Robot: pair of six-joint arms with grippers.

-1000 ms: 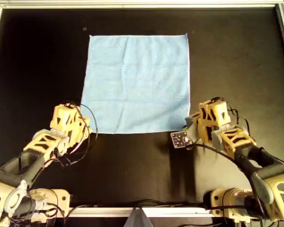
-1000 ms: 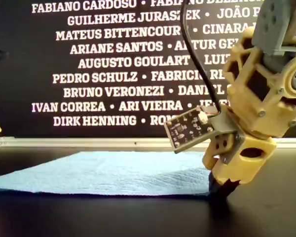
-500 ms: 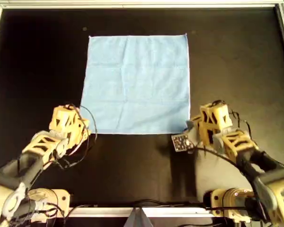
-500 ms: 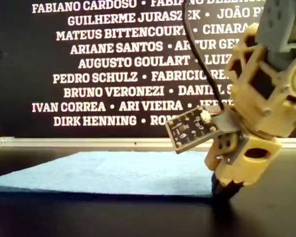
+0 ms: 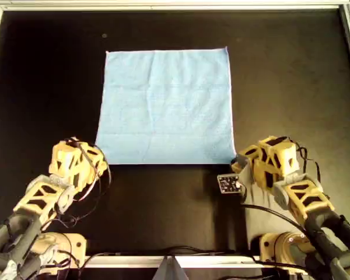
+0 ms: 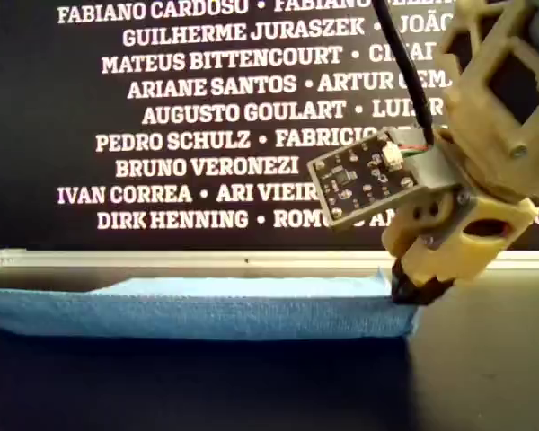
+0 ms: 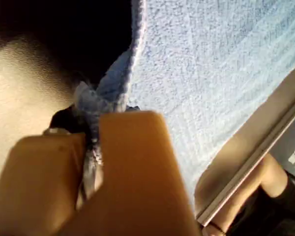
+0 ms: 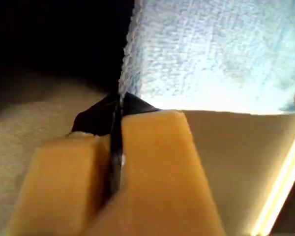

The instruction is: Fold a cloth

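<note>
Left hand (image 7: pixel 91 147) and right hand (image 8: pixel 115 147) are both clamped tight, each arm reaching in from the overhead view's bottom edge.

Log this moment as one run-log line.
step: lifting near edge | left gripper: shut on cloth corner | right gripper: shut on other corner | fold: not yet made

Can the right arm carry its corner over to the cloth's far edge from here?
Probably yes. The right gripper is shut on the cloth at its near corner, already lifted, and nothing lies on the cloth between there and the far edge.
</note>
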